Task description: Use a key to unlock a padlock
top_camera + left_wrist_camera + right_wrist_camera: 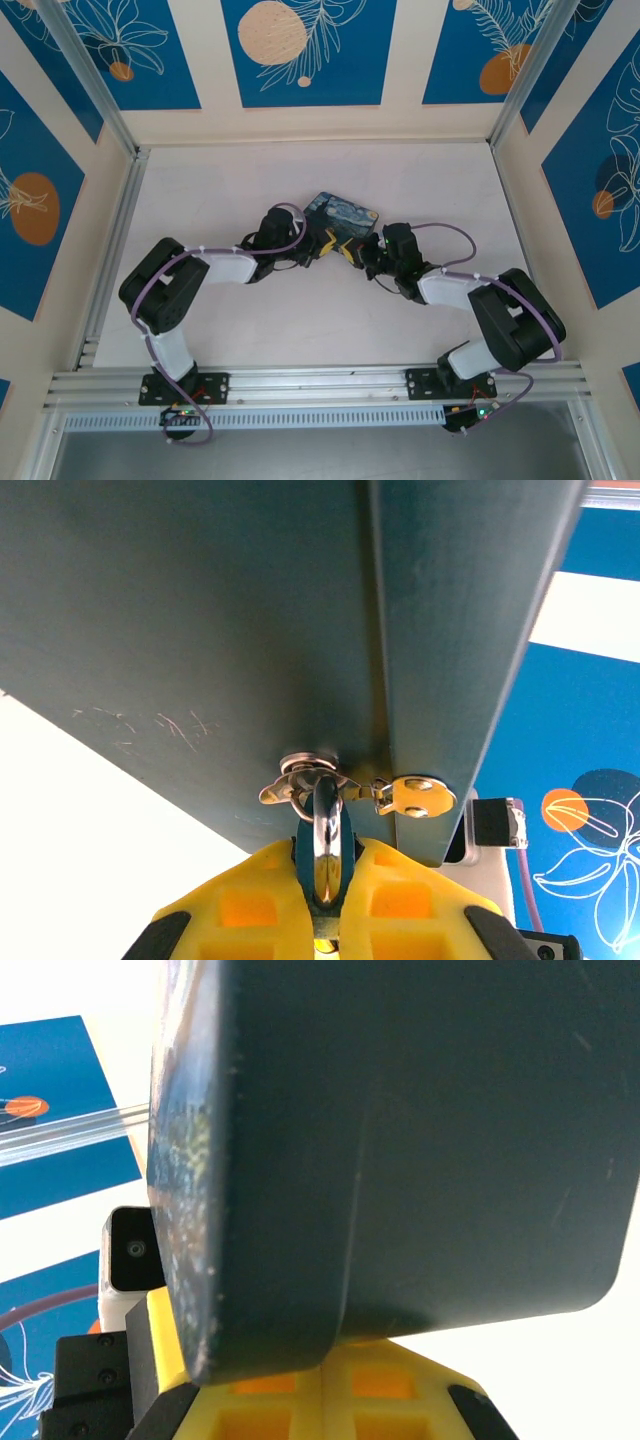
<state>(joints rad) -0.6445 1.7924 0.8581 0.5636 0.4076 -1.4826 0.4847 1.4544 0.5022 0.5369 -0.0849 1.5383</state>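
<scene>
Left gripper (325,872) around padlock (325,825) at box clasp (415,796)

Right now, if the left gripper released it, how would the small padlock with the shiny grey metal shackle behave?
The padlock is rigid metal, so it should not bend. It seems looped through the silvery latch on the dark box, so it would probably dangle and swing. Its polished surface may slip between the yellow fingers.
</scene>
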